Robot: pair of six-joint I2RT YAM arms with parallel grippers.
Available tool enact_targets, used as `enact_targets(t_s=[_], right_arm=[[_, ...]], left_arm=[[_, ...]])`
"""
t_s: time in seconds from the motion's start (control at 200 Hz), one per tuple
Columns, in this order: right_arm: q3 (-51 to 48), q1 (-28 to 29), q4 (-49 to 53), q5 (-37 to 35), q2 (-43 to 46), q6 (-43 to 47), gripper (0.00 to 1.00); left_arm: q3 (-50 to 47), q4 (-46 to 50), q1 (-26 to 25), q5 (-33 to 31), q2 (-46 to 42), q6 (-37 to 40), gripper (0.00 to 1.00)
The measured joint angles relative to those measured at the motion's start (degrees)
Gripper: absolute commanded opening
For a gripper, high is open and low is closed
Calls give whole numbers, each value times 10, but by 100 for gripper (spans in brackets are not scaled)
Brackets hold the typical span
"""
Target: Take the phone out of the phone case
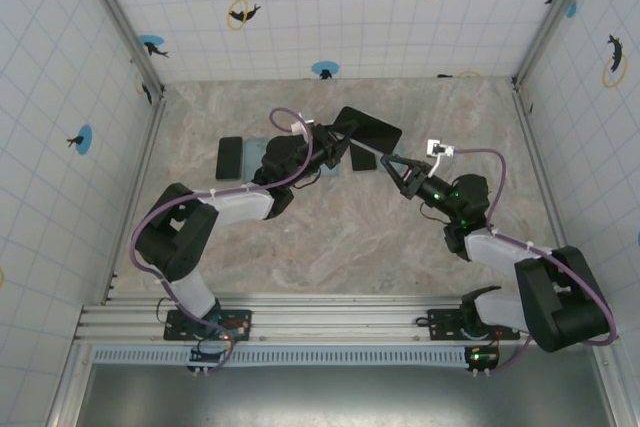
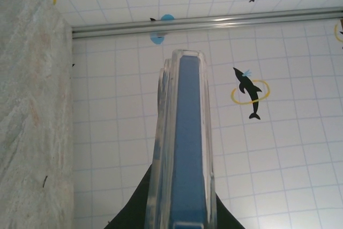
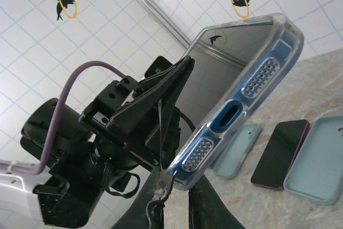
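1. The phone (image 3: 236,68) is off the table, seated in the clear phone case (image 3: 290,31). Our left gripper (image 1: 338,133) is clamped on the cased phone. In the left wrist view we look along its edge, with a dark finger on either side at the bottom.
2. We judge that this hold serves as an anchor. It lifts the case into the open and turns its bottom end, with the charging port and speaker grilles, toward our right arm.
3. Our right gripper (image 1: 388,159) meets the lower corner of the case. In the right wrist view its fingertips (image 3: 159,187) sit close together right at that corner. Whether they pinch the lip or merely touch it, we cannot tell.
4. A corner is where a soft rim peels most readily, so we read the step in hand as starting to pry the case off the phone. No edge of the case looks lifted yet.
5. Below and beyond lies the table (image 1: 350,237), where we see a dark phone (image 3: 278,154) between two teal cases (image 3: 236,151), well apart from the work.
6. The risk we see is the phone twisting in the left grip if the right pulls across it rather than along the rim.
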State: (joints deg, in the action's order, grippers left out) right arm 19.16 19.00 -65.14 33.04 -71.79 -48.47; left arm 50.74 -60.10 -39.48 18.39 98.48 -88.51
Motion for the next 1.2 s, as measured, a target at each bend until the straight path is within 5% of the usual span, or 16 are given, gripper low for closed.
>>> enact_targets(t_s=[0.285,0.576,0.761,1.006,1.201], right_arm=[[0,-23,136,-38,-26,38,6],[-1,-35,65,25,-23,-17,40],[-3,-31,-13,68,5,-82,49],[-13,-7,-63,75,20,-141,52],[-13,-2,-95,53,-2,-198,44]], left_arm=[[27,-17,-38,57,-61,1,0],[32,44,-18,63,-71,74,0],[32,113,1,42,-76,147,0],[32,143,12,14,-82,197,0],[32,148,12,15,-82,202,0]])
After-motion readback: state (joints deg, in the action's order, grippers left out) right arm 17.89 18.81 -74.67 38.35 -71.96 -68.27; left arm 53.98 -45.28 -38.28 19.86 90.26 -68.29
